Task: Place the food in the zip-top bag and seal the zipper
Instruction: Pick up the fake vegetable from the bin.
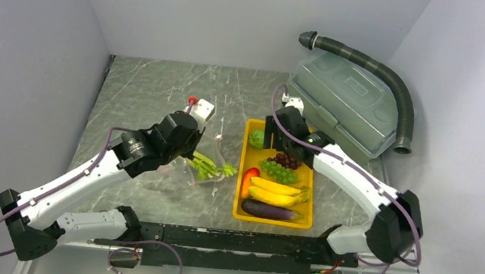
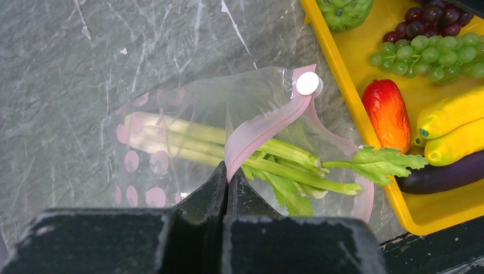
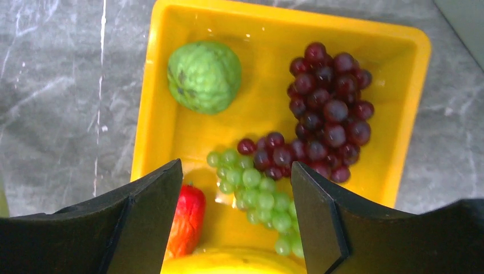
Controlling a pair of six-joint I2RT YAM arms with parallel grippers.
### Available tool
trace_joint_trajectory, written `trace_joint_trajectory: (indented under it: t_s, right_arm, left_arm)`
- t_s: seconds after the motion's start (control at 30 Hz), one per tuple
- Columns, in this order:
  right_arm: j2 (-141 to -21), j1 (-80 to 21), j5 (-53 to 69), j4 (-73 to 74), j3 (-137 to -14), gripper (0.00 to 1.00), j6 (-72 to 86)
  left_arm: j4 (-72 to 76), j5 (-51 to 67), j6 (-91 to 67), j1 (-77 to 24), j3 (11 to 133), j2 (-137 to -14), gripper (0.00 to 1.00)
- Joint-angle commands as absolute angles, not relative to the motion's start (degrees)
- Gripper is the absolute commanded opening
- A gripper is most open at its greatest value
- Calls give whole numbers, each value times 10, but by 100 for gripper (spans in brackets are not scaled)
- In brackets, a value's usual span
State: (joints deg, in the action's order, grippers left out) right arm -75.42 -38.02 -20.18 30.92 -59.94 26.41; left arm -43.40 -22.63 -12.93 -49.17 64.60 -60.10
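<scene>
Left gripper (image 2: 227, 174): my fingers are pinched fully together on the narrow pale-pink zipper (image 2: 259, 130), gripping it partway along.
Bag: the clear crinkly plastic zip-top bag (image 2: 188, 111) with pink dots lies on the grey marbled table (image 2: 57, 85). It spreads ahead and to the left of my left fingertips, with its mouth to their right.
Slider: a small round white slider (image 2: 307, 83) sits on the zipper, ahead and to the right of my left gripper.
Stalks: the pale-green leafy stalks (image 2: 274, 151) are inside the bag just ahead of my left fingertips. Their leafy ends stick out of the mouth to the right, up to the tray edge.
Right gripper (image 3: 235, 168): my fingers are spread wide and hold nothing, above the yellow plastic tray (image 3: 145, 114).
Green grapes (image 3: 257, 200): this bunch is in the tray, straight below the gap between my right fingers.
Dark red grapes (image 3: 328, 108): in the tray, ahead and to the right of my right gripper.
Bumpy green round fruit (image 3: 204, 76): in the tray, ahead and to the left of my right gripper.
Glossy red pepper (image 3: 185, 220): in the tray, by my right gripper's left finger.
Yellow bananas (image 2: 451, 123) and purple eggplant (image 2: 439, 174): in the tray, far right of my left gripper.
</scene>
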Motion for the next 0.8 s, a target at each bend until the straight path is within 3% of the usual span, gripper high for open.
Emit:
trace_joint_trajectory:
  t_s: [0.0, 0.33, 0.77]
  right_arm:
    - [-814, -357, -129, 227, -642, 74, 239]
    - [-943, -313, -49, 163, -686, 81, 251]
    - [-1044, -298, -11, 141, -715, 81, 257]
  left_arm:
    - [-391, -244, -124, -488, 632, -574, 0]
    - [-380, -255, -123, -488, 620, -565, 0]
    - [-381, -263, -119, -488, 619, -560, 0]
